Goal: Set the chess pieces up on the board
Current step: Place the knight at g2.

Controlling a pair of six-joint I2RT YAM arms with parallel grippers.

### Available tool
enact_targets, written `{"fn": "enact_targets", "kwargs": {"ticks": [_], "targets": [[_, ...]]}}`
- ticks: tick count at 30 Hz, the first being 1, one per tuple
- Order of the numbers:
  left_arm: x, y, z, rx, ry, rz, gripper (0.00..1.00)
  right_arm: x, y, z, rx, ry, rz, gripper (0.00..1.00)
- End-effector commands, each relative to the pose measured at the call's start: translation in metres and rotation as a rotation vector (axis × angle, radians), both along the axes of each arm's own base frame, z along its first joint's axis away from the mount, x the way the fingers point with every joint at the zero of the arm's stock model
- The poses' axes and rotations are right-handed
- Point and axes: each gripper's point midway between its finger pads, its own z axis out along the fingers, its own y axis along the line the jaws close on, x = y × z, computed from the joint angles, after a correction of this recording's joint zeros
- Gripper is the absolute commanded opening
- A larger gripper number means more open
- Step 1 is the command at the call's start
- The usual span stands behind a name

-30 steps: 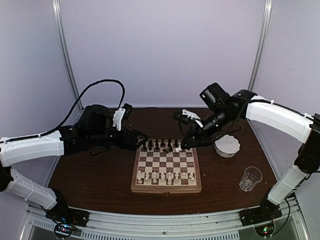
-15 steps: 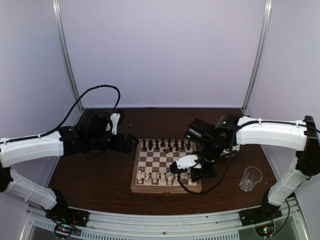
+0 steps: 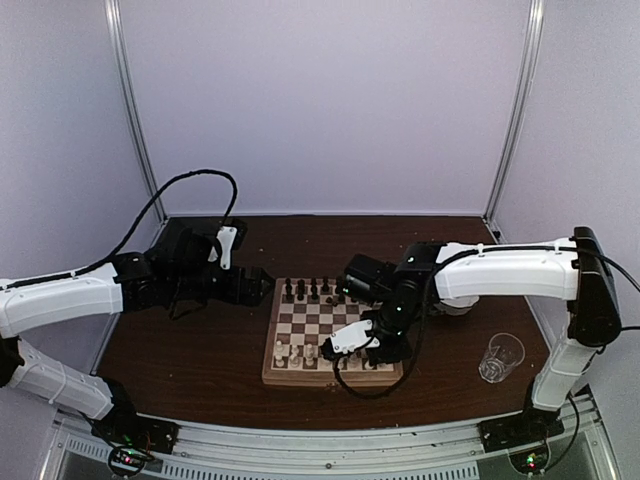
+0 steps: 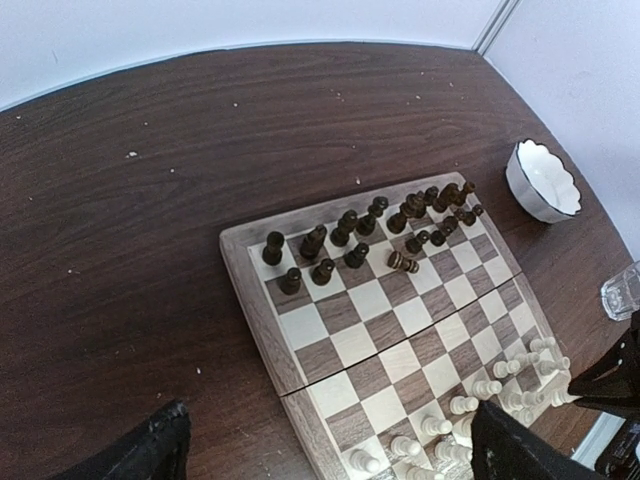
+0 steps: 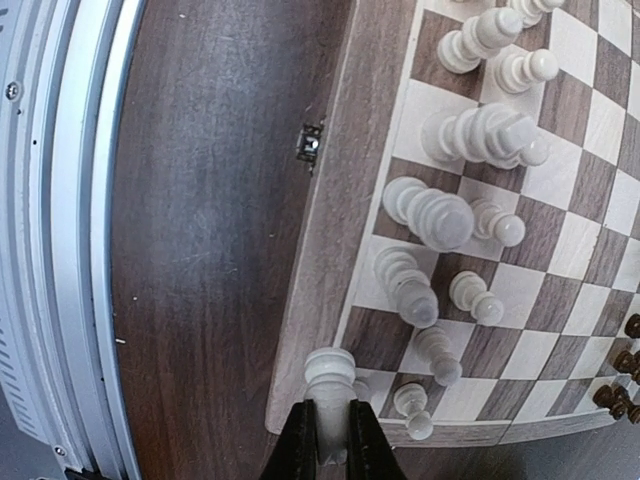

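The right gripper (image 5: 330,425) is clamping a cream-white chess piece (image 5: 329,372) between its fingers, at the near right corner of the board (image 5: 322,230). The left gripper (image 3: 262,284) is hovering beside the board's far left corner (fingers spread wide), holding nothing.

Table (image 3: 190,350): dark wood-grain, a few pale specks.
Bowl (image 4: 543,180): white, scalloped rim, upright on table's right side.
Glass (image 3: 501,357): clear tumbler, upright, table's near right corner.
Rail (image 3: 300,437): grey metal, along table's near edge.

Soft, even light (wrist views warped)
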Motion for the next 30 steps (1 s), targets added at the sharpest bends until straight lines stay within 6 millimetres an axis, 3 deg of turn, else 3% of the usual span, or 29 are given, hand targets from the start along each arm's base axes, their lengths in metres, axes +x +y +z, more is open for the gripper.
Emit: {"fn": "enact_targets", "kwargs": {"ticks": [1,30], "targets": [[0.001,-0.002,0.002,-0.019,-0.005,-0.003,0.97,0.013,0.004,0.0,-0.022,-0.05,-0.009,0.05],[0.001,-0.008,-0.006,-0.027,0.011,-0.028,0.97,0.027,0.004,-0.02,-0.093,-0.087,-0.038,0.09]]}}
